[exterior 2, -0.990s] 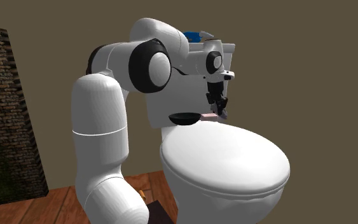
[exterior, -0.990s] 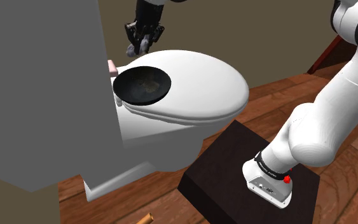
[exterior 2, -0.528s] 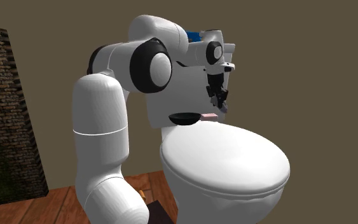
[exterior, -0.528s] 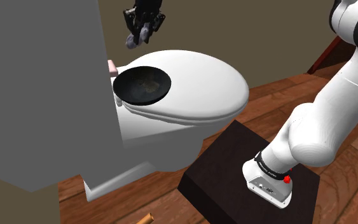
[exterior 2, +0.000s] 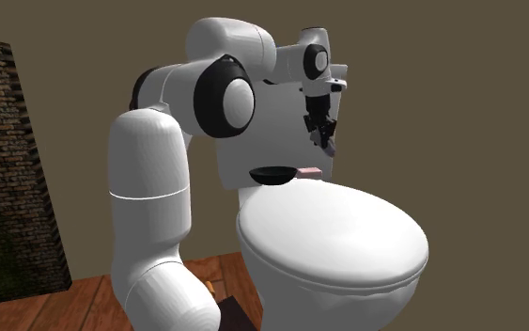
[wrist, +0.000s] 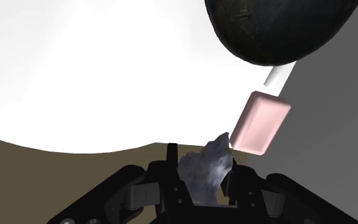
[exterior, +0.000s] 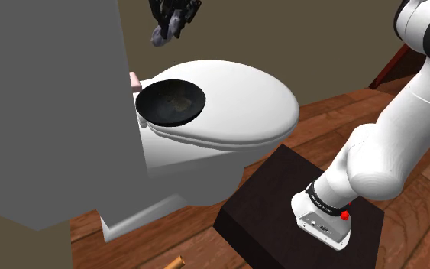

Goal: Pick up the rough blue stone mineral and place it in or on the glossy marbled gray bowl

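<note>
**Shoulder view, from its left.** One grey cistern (exterior: 45,107) stands at the left side. Just beside its edge lies one pink block (exterior: 134,81), at the rear of the one white toilet lid (exterior: 244,103). One dark, glossy bowl (exterior: 171,102) sits upright on the lid, near the block. Above these two, in the air and apart from both, one black gripper (exterior: 171,21) carries one grey stone (exterior: 159,35) at its tip. Further right are one black box stand (exterior: 266,206) on the wooden floor (exterior: 335,115), and one white arm (exterior: 396,137) rising from it.

**Second exterior view, from its left.** One brick column (exterior 2: 13,169) comes first, then the arm (exterior 2: 149,207). Past it are the bowl (exterior 2: 272,175) and the block (exterior 2: 309,173), side by side on the lid (exterior 2: 337,235). The gripper (exterior 2: 326,141) hangs above the block.

**Wrist view.** The two fingers (wrist: 172,162) of the gripper (wrist: 201,168) are closed partway, and the stone (wrist: 209,164) is clasped between them. Beyond the stone lies the block (wrist: 260,122), and beyond that the bowl (wrist: 273,28).
</note>
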